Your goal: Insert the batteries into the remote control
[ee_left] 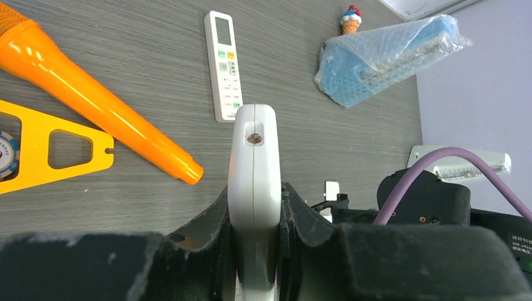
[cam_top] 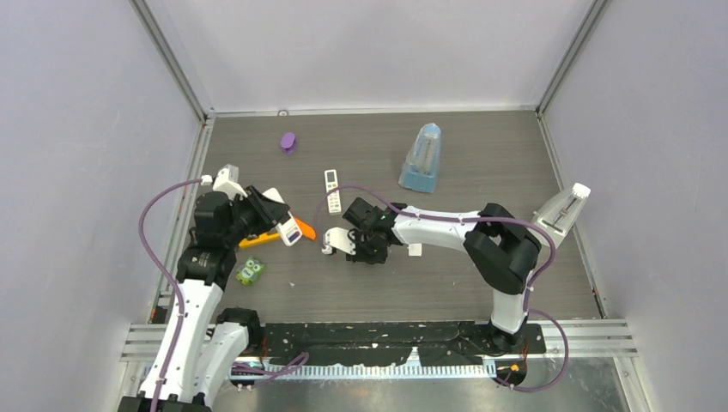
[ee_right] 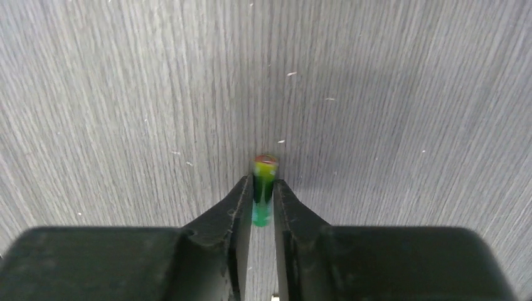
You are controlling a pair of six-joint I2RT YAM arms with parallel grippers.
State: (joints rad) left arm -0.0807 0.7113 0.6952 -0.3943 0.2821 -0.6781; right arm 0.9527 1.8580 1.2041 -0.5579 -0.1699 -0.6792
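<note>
Grey wood-grain tabletop (cam_top: 429, 283), pale walls (cam_top: 369, 51); green battery (ee_right: 264, 182) pinched.

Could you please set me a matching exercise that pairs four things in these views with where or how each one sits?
1 green battery
2 white remote with a display
3 white rounded casing
4 blue block

A wrapped in bubble wrap
B held in the right gripper
C lying flat on the table, buttons up
D clamped in the left gripper

Pairs: 1-B, 2-C, 3-D, 4-A
</note>
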